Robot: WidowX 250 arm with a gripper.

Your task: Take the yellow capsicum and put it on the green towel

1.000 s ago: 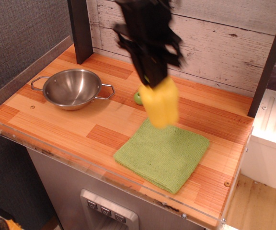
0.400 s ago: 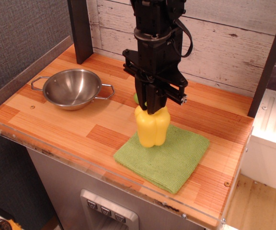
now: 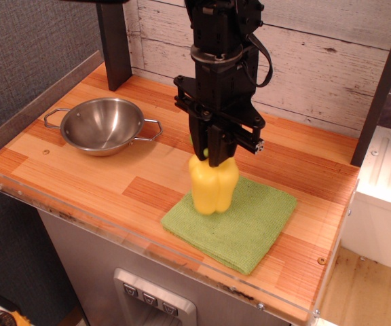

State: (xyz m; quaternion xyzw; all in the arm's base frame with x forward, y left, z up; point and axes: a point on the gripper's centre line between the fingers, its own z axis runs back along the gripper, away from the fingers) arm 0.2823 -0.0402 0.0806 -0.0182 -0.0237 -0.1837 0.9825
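The yellow capsicum (image 3: 213, 187) is upright at the far-left part of the green towel (image 3: 239, 221), its base touching or just above the cloth. My black gripper (image 3: 214, 156) comes down from above and is shut on the capsicum's top, hiding its stem. The towel lies flat on the wooden counter (image 3: 107, 183), right of centre, near the front edge.
A steel two-handled bowl (image 3: 103, 125) stands at the left of the counter. A small green object (image 3: 195, 140) peeks out behind the gripper. A dark post (image 3: 114, 42) stands at the back left. A grey plank wall (image 3: 318, 61) is behind. The counter's front edge has a clear plastic lip.
The gripper came down with the capsicum, from hanging above the towel to resting low on its far-left part. In the last half second it barely moved.
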